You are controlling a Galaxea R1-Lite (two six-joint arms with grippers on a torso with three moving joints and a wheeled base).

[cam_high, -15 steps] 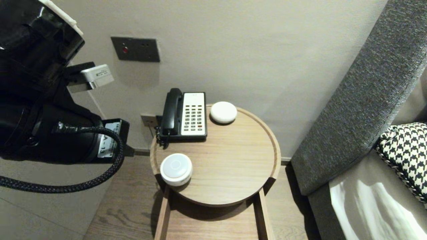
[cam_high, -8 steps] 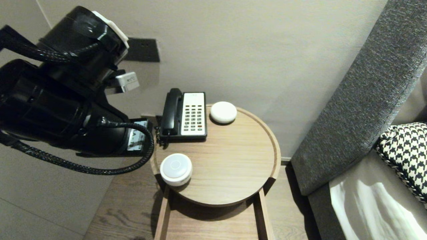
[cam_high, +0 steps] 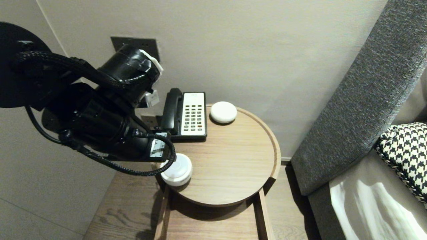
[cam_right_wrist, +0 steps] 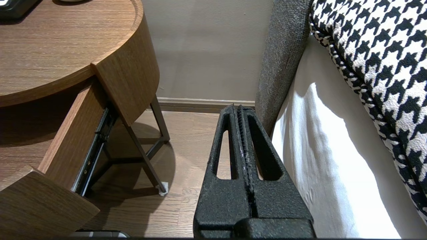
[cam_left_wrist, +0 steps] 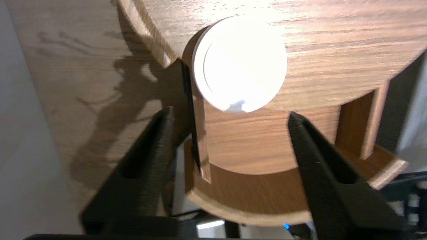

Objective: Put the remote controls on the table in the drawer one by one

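The left gripper (cam_left_wrist: pixel 230 112) swung in over the table (cam_high: pixel 277 146) at its near left edge and parted its jaws beside the white puck (cam_high: pixel 179 169) — gripping nothing — while the right gripper (cam_right_wrist: pixel 237 108) hung closed.

The round bench (cam_high: pixel 233 166) is matt, grained wood. The white puck (cam_high: pixel 178 170) at lower centre is smooth plastic, the telephone (cam_high: pixel 185 115) glossy plastic, the headboard (cam_high: pixel 367 93) rough grey cloth, the left claw (cam_left_wrist: pixel 231 112) grainy matt black.
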